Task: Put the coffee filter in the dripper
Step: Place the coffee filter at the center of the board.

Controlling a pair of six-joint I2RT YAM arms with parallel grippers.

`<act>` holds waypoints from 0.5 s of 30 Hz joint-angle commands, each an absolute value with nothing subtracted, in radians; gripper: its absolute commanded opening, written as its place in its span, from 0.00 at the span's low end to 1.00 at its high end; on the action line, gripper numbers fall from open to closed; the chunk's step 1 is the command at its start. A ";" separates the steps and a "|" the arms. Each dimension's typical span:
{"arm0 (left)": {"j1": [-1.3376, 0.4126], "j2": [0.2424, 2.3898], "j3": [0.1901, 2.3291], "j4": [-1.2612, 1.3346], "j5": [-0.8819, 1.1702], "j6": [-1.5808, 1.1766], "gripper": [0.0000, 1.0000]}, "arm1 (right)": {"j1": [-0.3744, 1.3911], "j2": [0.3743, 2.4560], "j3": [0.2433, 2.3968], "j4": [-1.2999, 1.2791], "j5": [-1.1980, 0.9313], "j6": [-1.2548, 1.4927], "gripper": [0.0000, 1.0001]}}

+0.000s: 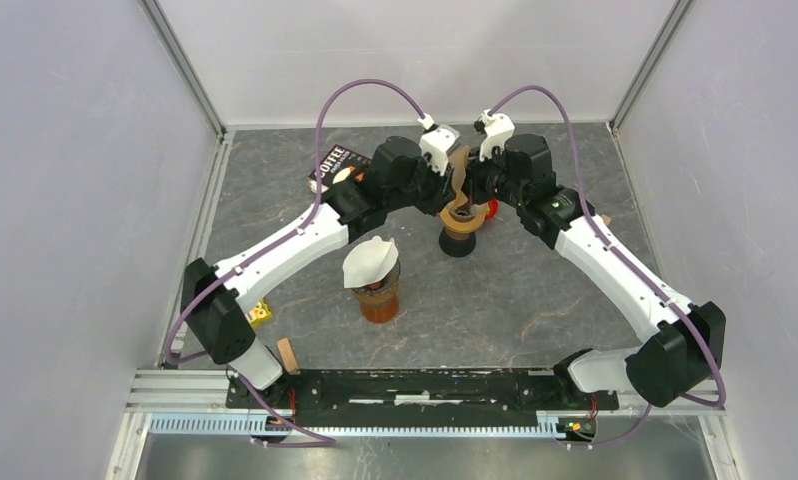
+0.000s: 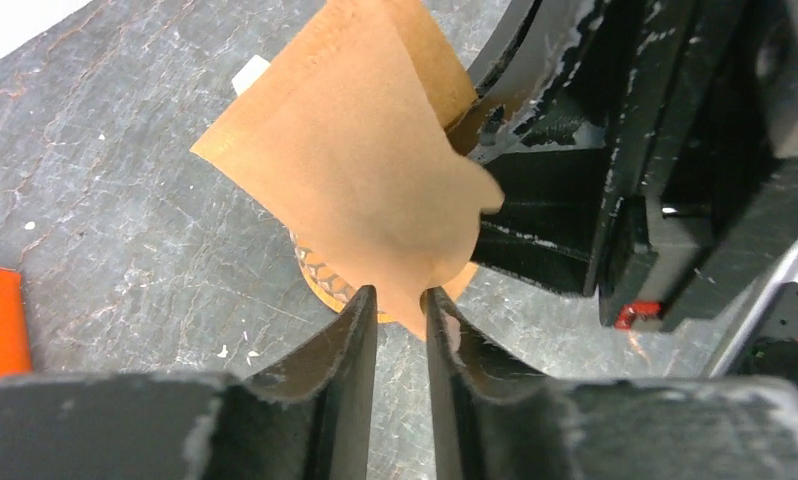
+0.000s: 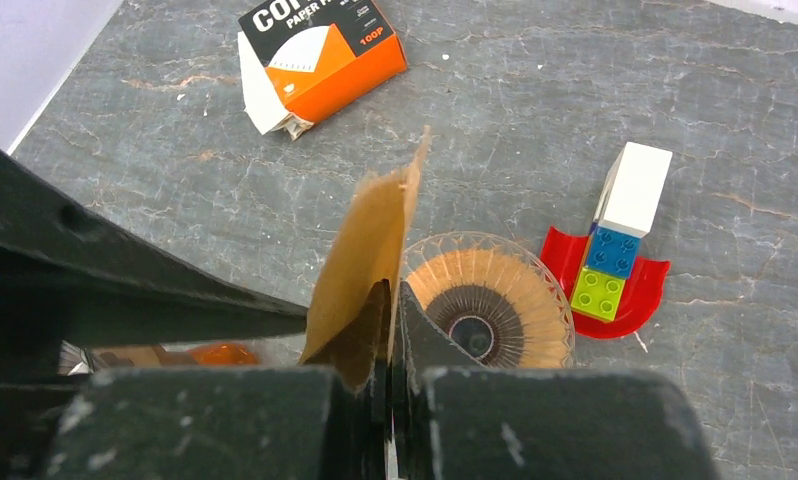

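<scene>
One brown coffee filter (image 3: pixel 370 240) is hanging over the one dripper (image 3: pixel 490 300), the right claw (image 3: pixel 393 300) pinching it tight; the left claw (image 2: pixel 400 300) is gaping narrowly at its tip. One filter box (image 3: pixel 320 55) is lying on the grey bench (image 1: pixel 535 300), white walls enclosing it

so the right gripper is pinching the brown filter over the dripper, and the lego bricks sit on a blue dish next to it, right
Not quite: the dish is red, not blue. The right wrist view shows the lego bricks on a red dish next to the dripper, with the right gripper pinching the brown filter over it.
</scene>
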State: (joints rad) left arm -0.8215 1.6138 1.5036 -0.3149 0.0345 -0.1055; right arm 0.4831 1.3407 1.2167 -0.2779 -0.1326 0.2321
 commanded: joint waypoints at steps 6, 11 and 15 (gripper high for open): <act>-0.616 1.417 1.481 -0.305 0.450 0.047 0.68 | 0.478 1.282 1.202 -0.217 -0.304 0.052 0.00; -0.549 1.368 1.485 -0.419 0.552 0.243 0.82 | 0.480 1.268 1.179 -0.178 -0.397 0.009 0.00; -0.514 1.354 1.455 -0.446 0.607 0.347 0.88 | 0.480 1.274 1.170 -0.149 -0.512 -0.045 0.00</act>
